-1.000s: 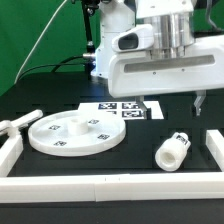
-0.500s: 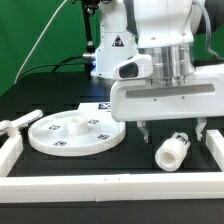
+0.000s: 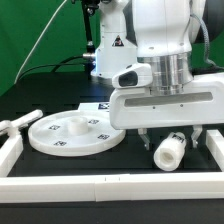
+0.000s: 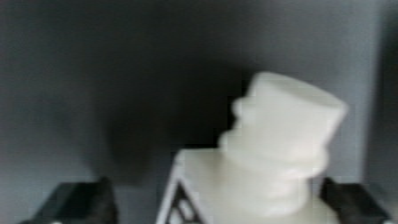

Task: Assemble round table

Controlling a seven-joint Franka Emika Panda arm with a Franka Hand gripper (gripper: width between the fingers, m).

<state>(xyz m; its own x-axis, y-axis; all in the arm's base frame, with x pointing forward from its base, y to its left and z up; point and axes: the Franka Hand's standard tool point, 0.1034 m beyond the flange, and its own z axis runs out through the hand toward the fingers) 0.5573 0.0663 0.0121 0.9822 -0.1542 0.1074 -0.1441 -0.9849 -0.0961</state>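
The large round rimmed disc lies flat on the black table at the exterior view's left. The short thick cylinder leg lies on its side at the exterior view's right, and it fills the wrist view. My gripper is open and low over the leg, with one finger on each side of it and a gap to each. In the wrist view the gripper shows dark fingertips on either side of the leg. A small white part lies at the far left; I cannot tell its shape.
White border bars run along the front, the left and the right of the work area. The marker board lies behind the disc, mostly hidden by the arm.
The gripper has come down to straddle the leg. Its fingers stay open. The disc has not moved, but the leg has turned slightly.
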